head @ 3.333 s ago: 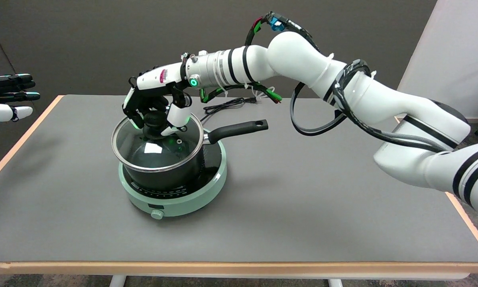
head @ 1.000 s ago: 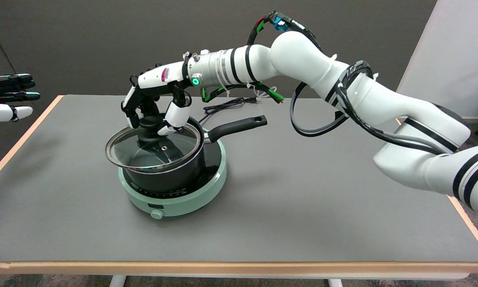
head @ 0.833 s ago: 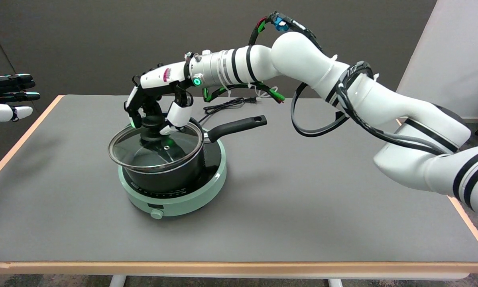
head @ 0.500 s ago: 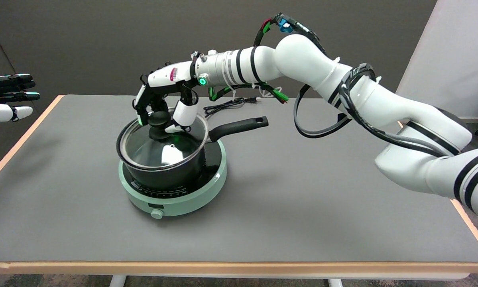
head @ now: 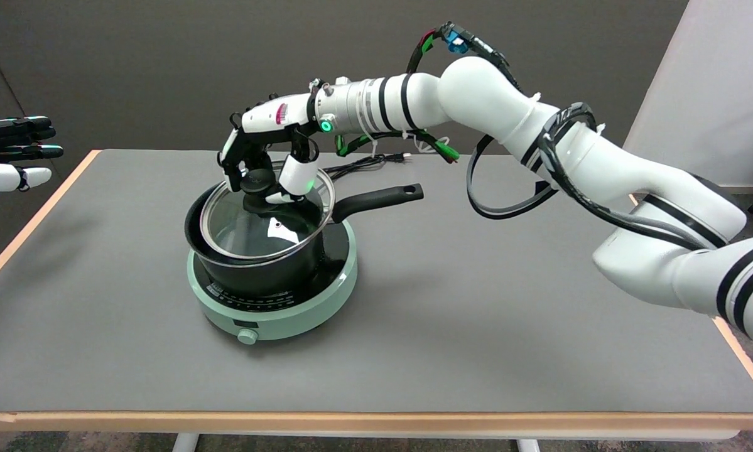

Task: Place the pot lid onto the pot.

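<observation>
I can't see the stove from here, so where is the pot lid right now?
In the head view, left of centre: the pot lid sits tilted over the pot, shifted toward its handle, with the right hand gripping its knob.

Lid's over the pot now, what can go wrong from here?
1. The lid is tilted and off-centre: its far edge sits high and the pot rim shows bare on the left. Released now, it may seat crooked or slide off.
2. The right hand grips only the knob, so the lid may swing or slip.
</observation>
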You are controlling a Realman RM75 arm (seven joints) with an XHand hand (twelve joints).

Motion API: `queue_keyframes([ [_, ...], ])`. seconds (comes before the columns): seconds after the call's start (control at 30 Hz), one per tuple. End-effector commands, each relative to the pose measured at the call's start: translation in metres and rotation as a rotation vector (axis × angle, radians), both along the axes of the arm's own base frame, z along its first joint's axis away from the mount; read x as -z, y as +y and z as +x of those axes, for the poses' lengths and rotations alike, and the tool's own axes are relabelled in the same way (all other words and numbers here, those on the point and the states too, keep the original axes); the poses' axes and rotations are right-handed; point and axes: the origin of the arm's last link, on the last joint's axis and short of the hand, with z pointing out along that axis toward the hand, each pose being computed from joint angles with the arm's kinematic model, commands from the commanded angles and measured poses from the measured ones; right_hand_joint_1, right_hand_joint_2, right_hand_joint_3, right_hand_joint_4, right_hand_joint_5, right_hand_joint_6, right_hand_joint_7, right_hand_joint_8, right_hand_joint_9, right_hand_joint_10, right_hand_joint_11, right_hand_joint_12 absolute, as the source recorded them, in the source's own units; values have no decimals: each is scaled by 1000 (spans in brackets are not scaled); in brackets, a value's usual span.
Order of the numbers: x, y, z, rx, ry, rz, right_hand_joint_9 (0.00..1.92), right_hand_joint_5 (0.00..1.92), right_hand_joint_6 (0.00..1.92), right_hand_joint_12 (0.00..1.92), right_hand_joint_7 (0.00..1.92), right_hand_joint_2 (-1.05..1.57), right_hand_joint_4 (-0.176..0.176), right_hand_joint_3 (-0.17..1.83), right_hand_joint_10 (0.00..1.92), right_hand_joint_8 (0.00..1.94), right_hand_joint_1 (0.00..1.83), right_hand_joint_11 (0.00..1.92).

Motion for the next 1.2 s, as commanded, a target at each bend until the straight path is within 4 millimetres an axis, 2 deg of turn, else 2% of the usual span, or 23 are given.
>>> queue_keyframes([
  [0.03, -4, 1, 4, -16, -19, -9, 769, 735, 697, 1921, 867, 712, 176, 973, 757, 428, 1081, 67],
  [0.23, -2, 3, 8, -29, -37, -5, 773, 736, 699, 1921, 869, 708, 175, 969, 758, 429, 1075, 67],
  [0.83, 9, 1, 1, -17, -84, -14, 786, 736, 705, 1921, 874, 705, 175, 963, 752, 437, 1066, 75],
  [0.9, 10, 1, 0, -17, -85, -13, 794, 751, 678, 1921, 899, 761, 176, 876, 736, 379, 1041, 82],
  [1.2, 10, 2, -2, -11, -95, -14, 794, 751, 687, 1921, 900, 762, 176, 874, 736, 380, 1043, 87],
])
